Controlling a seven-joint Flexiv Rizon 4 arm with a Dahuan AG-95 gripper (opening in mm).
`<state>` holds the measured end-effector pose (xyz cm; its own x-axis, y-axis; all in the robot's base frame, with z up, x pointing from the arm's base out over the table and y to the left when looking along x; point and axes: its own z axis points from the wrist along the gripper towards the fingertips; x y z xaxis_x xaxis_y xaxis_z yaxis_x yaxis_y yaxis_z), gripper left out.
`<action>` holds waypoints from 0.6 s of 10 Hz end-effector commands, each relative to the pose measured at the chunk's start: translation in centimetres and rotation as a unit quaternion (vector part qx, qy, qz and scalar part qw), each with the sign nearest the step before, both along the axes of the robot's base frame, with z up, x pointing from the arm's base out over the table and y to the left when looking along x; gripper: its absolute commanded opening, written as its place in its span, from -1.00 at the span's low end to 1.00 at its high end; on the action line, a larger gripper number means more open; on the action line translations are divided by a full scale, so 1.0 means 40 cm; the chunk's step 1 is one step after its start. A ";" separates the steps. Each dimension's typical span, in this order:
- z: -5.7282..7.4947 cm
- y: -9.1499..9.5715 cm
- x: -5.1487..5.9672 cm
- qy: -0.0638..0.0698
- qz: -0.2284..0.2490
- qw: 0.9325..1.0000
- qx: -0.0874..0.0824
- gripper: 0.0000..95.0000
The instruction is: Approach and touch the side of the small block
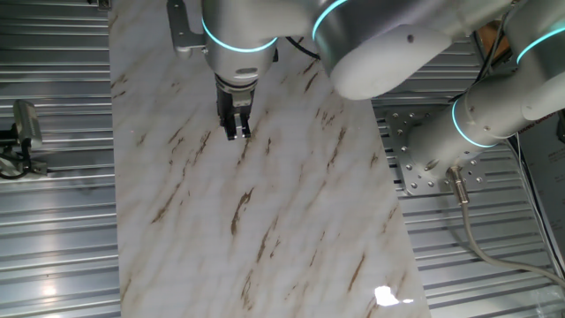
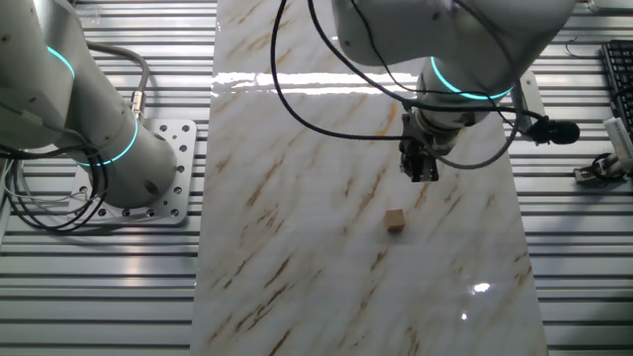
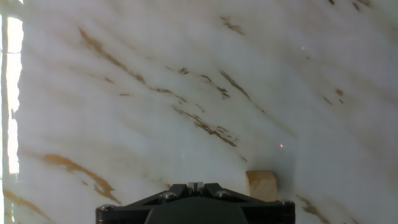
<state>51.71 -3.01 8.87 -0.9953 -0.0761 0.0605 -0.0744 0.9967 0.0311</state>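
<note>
One tan wooden cube, the small block [image 2: 396, 221], on glossy veined marble table [image 2: 297, 247], black jaws [image 2: 419, 172] apparently closed, empty, apart.

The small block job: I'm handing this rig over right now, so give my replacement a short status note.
Gripper: above the marble tabletop, holding nothing; fingers look close together, but open or shut cannot be told.
Small block: lies free on the tabletop, apart from the gripper in the other fixed view; in the hand view it sits at the lower edge, right of the fingers' line. Not visible in one fixed view.
Done: partial approach only.
Left: descend beside the block, then touch its side.
</note>
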 end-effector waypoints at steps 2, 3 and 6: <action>-0.018 0.005 0.020 0.002 -0.003 1.000 0.001 -1.00; -0.022 0.005 0.024 0.004 -0.003 1.000 0.002 -1.00; -0.055 0.000 0.031 0.003 0.000 1.000 0.006 -1.00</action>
